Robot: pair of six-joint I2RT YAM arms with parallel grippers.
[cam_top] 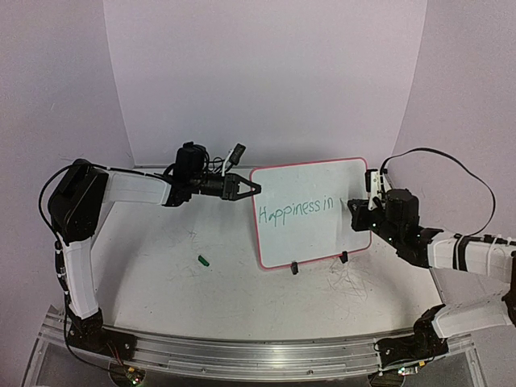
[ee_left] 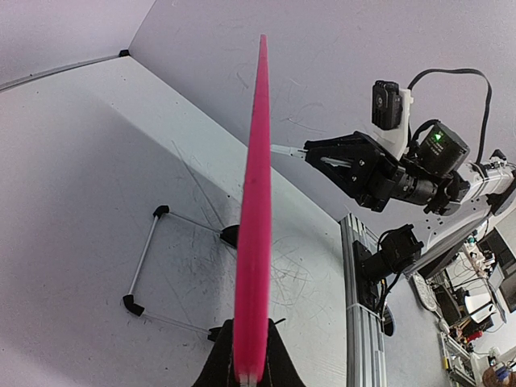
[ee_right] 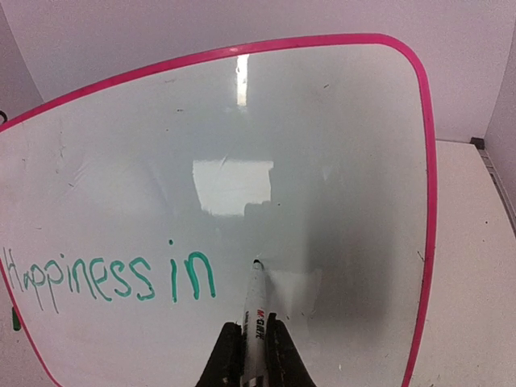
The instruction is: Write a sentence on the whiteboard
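The whiteboard [cam_top: 316, 179] stands upright on two black clip feet, its pink rim facing me. The sentence [cam_top: 295, 210] reads "Happiness in" in green. My left gripper [cam_top: 255, 189] is shut on the board's left edge; in the left wrist view the rim [ee_left: 255, 201] runs edge-on up from the gripper [ee_left: 250, 367]. My right gripper [cam_top: 355, 211] is shut on a white marker [ee_right: 256, 310]. The marker's tip touches the whiteboard [ee_right: 330, 137] just right of "in" in the sentence [ee_right: 109, 278]. My right gripper [ee_right: 251, 351] grips the marker's barrel.
A green marker cap [cam_top: 205, 260] lies on the table left of the board. Grey scribble marks [cam_top: 348, 282] cover the table in front of it. The board's wire stand [ee_left: 149, 258] rests behind it. An aluminium rail [cam_top: 242, 351] runs along the near edge.
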